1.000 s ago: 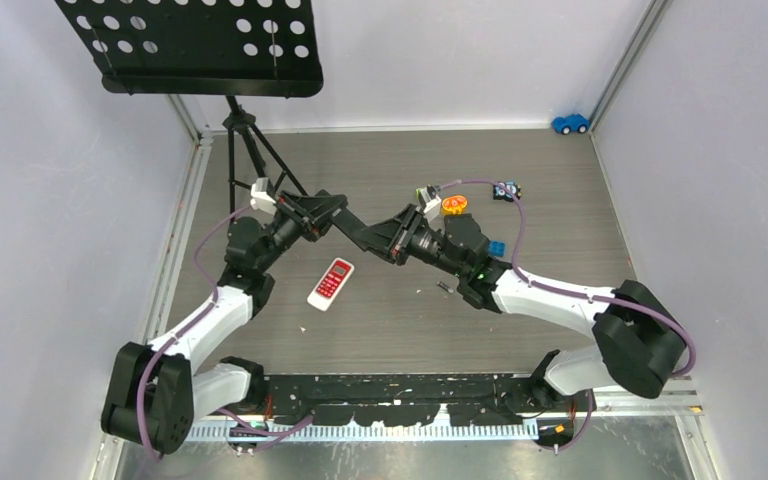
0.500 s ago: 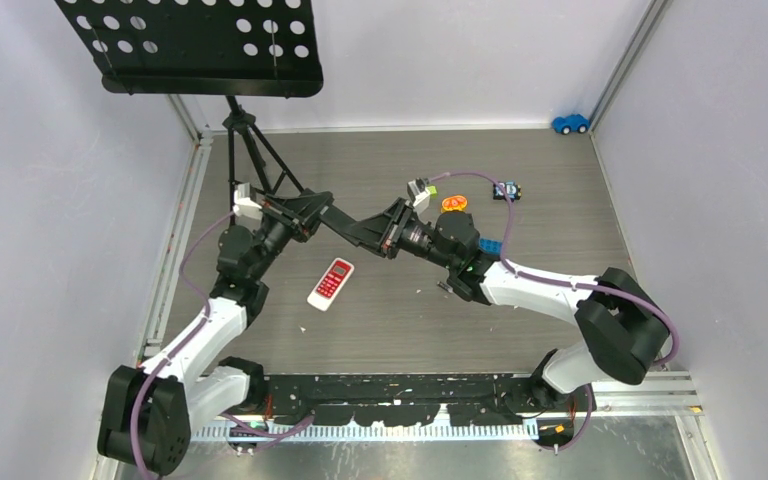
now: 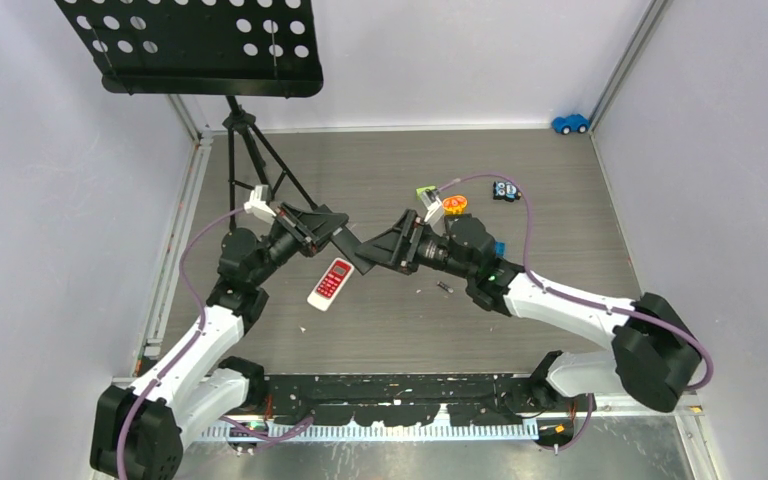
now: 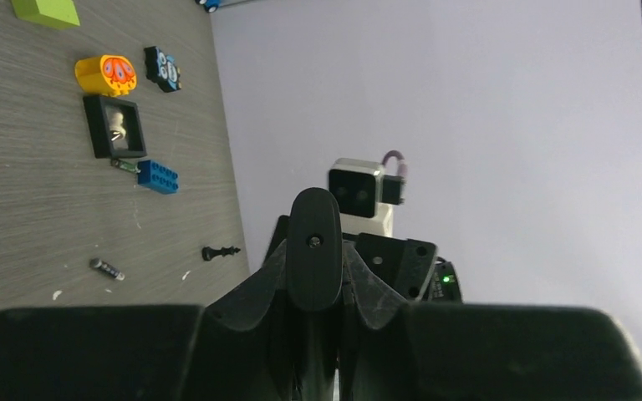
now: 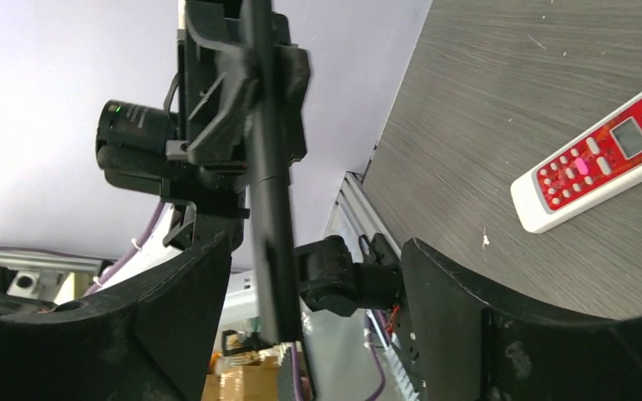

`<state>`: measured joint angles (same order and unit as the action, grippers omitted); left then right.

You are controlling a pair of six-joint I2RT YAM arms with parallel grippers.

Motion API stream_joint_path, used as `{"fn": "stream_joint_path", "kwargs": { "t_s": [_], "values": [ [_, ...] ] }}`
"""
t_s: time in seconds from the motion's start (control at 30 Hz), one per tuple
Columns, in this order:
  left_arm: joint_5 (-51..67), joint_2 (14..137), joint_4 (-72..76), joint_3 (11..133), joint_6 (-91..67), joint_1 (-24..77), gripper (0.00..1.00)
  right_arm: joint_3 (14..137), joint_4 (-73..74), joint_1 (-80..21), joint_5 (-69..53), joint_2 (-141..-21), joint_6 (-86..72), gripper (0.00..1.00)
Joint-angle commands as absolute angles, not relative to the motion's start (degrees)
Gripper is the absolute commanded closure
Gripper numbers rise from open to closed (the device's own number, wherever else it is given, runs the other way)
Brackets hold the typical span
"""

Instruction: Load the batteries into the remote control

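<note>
A red-and-white remote control (image 3: pixel 331 283) lies face up on the table, also in the right wrist view (image 5: pixel 602 159). Above its far end my left gripper (image 3: pixel 338 236) is shut on a long slim black piece (image 4: pixel 316 242), which is seen edge-on in the right wrist view (image 5: pixel 267 167). My right gripper (image 3: pixel 374 252) faces the left one. Its jaws stand open on either side of the black piece's free end (image 5: pixel 313 251) without touching it. One small dark battery (image 3: pixel 444 288) lies on the table under the right forearm, and shows in the left wrist view too (image 4: pixel 107 269).
Behind the right arm lie an orange toy (image 3: pixel 454 204), a blue brick (image 4: pixel 158 176), a black square frame (image 4: pixel 114 125) and a small black pawn-shaped knob (image 4: pixel 220 251). A music stand's tripod (image 3: pixel 250 150) is at the back left. A blue toy car (image 3: pixel 570 123) sits in the far right corner.
My right gripper has opened off the black piece. Both grippers have come nearer and lower, toward the red-and-white remote, with the left still holding the piece.
</note>
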<state>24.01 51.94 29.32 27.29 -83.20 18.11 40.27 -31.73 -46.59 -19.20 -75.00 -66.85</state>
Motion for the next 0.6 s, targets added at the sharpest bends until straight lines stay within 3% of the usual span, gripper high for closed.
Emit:
{"fn": "stream_joint_path", "kwargs": {
  "t_s": [0.0,0.23,0.43,0.57],
  "values": [
    [29.17,51.93,29.88,30.82,-78.25,17.55,1.0,41.55,-27.43,-46.32,-21.52,-68.83,-58.28,0.2],
    [43.14,55.69,30.66,36.63,-71.27,17.33,1.0,45.74,-21.0,-46.32,-32.84,-69.45,-50.05,0.22],
    [53.83,57.74,33.43,39.98,-69.25,17.41,1.0,48.56,-14.83,-46.32,-34.84,-70.24,-45.35,0.43],
    [56.49,59.27,42.48,38.97,-74.9,17.42,1.0,50.37,-13.13,-46.37,-35.48,-70.2,-43.09,0.48]
  ]
}}
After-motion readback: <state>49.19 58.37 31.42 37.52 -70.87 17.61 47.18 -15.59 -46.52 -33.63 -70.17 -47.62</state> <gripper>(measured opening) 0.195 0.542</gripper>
